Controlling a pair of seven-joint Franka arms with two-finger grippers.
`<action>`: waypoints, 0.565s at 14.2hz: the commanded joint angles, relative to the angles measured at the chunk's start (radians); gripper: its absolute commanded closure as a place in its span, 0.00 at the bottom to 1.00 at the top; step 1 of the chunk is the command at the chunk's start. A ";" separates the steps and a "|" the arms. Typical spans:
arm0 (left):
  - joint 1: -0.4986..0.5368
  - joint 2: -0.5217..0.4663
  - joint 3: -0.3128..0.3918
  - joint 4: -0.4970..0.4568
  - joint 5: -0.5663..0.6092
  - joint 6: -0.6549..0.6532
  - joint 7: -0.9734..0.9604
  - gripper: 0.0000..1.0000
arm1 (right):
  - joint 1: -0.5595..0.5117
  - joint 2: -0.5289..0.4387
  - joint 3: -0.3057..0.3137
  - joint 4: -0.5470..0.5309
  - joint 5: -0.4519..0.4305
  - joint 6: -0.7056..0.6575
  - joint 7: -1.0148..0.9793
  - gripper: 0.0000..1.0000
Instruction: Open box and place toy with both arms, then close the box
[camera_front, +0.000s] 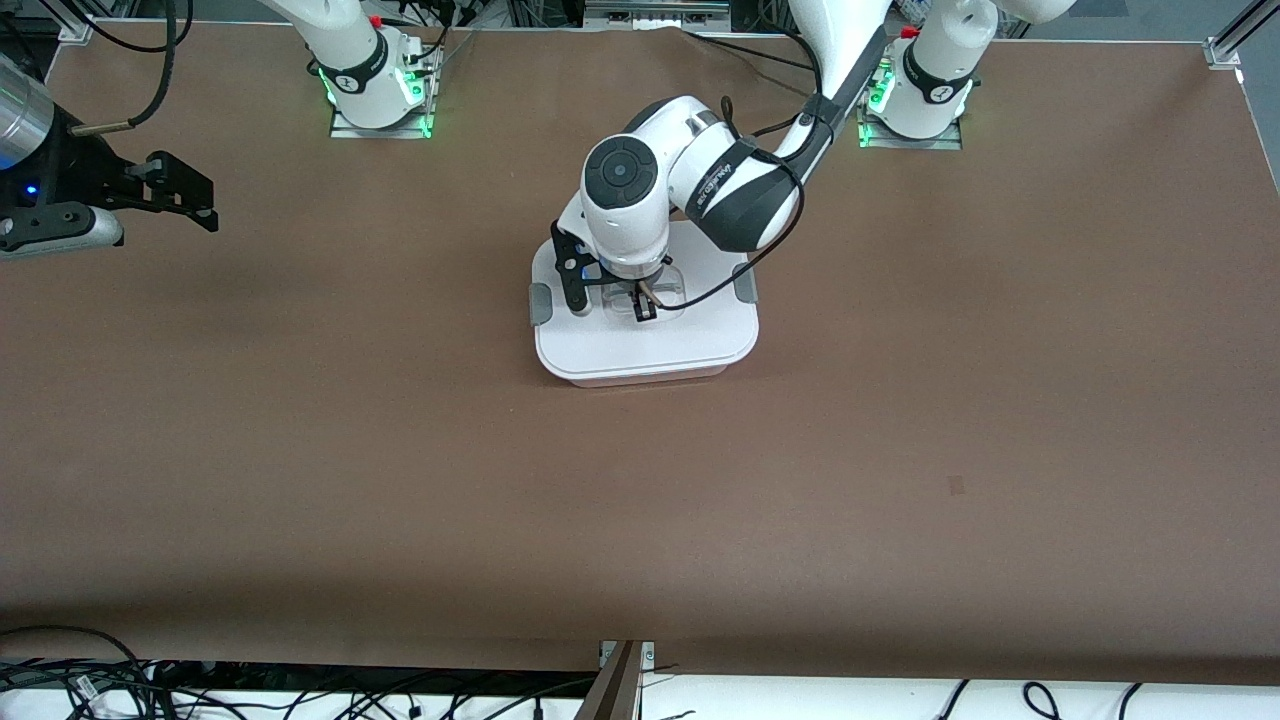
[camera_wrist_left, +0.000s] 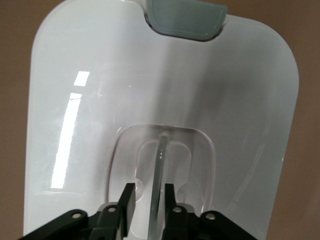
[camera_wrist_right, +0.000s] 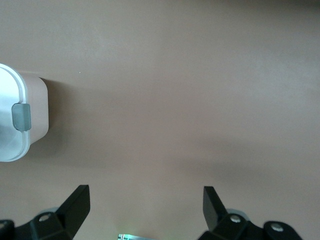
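Note:
The box (camera_front: 650, 350) stands shut at the table's middle, its white lid on and a grey clip (camera_front: 539, 303) at each end. My left gripper (camera_front: 643, 305) is down in the lid's clear recessed handle (camera_wrist_left: 161, 150). In the left wrist view the left gripper (camera_wrist_left: 149, 192) straddles the thin handle bar, narrowly open; one finger is against the bar and the other stands a small gap off it. My right gripper (camera_front: 185, 190) waits wide open and empty over bare table toward the right arm's end, and its wrist view (camera_wrist_right: 145, 200) shows the same. The toy is out of view.
The box's end with one grey clip (camera_wrist_right: 20, 116) shows at the edge of the right wrist view. Brown table surface (camera_front: 900, 450) lies all round the box. Cables run along the table edge nearest the front camera.

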 joint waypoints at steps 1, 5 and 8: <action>0.049 -0.013 -0.009 0.035 0.001 -0.035 -0.020 0.00 | -0.010 0.009 0.005 0.021 0.012 -0.004 0.010 0.00; 0.132 -0.015 0.003 0.126 -0.038 -0.104 -0.021 0.00 | -0.010 0.009 0.005 0.019 0.012 -0.005 0.010 0.00; 0.239 -0.015 0.009 0.156 -0.033 -0.127 -0.027 0.00 | -0.010 0.009 0.005 0.019 0.012 -0.004 0.010 0.00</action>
